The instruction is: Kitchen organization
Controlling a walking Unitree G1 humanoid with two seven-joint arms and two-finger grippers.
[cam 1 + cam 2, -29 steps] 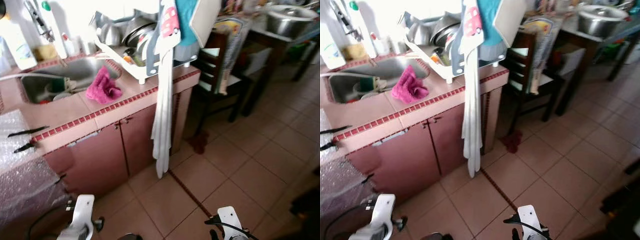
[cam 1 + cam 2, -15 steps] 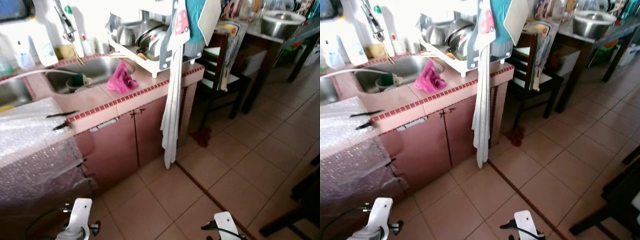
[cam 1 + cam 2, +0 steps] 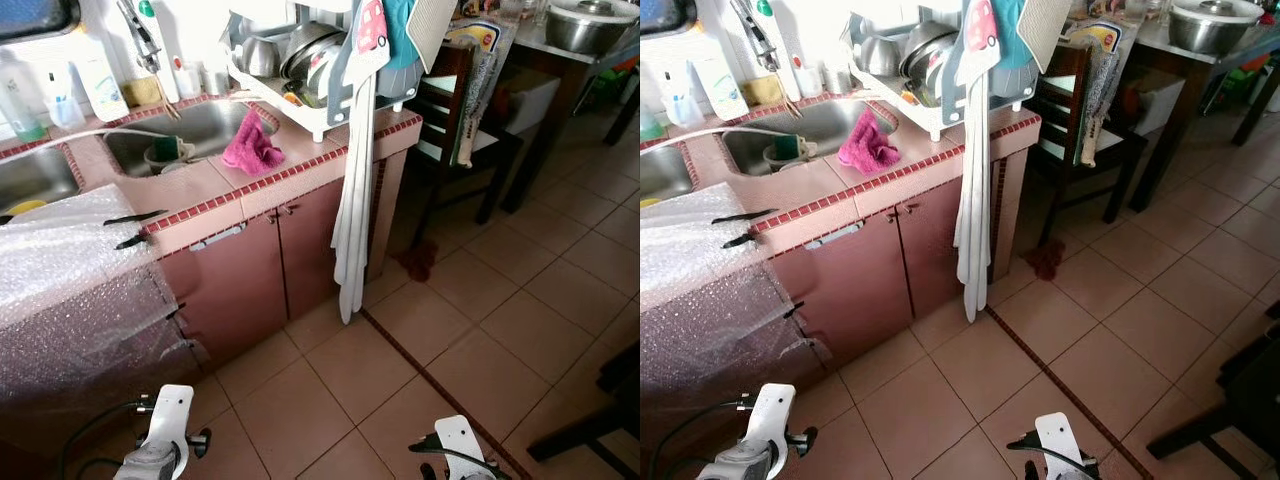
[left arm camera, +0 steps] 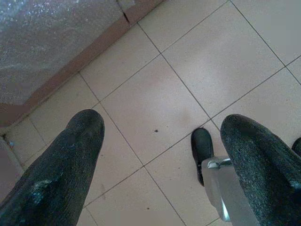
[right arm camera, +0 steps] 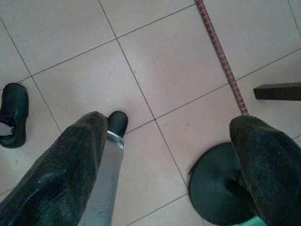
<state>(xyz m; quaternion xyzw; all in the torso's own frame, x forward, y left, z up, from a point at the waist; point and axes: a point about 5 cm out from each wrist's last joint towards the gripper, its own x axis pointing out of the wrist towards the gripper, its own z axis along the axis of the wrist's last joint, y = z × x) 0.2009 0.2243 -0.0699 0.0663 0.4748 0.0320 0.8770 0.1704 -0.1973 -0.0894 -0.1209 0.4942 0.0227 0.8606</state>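
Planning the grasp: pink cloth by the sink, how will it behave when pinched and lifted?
The pink cloth lies crumpled in soft folds on the counter, so it is probably floppy and will drape from the fingers. It looks light for its size. Being fabric, it likely won't roll or break, though a trailing end may drag.

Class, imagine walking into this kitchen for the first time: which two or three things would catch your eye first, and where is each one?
Probably the bright pink cloth, crumpled on the pink tiled counter beside the sink. Next, the long white cloth hanging from the loaded dish rack down past the cabinet doors. To the robot's left, bubble wrap drapes over the counter's front.
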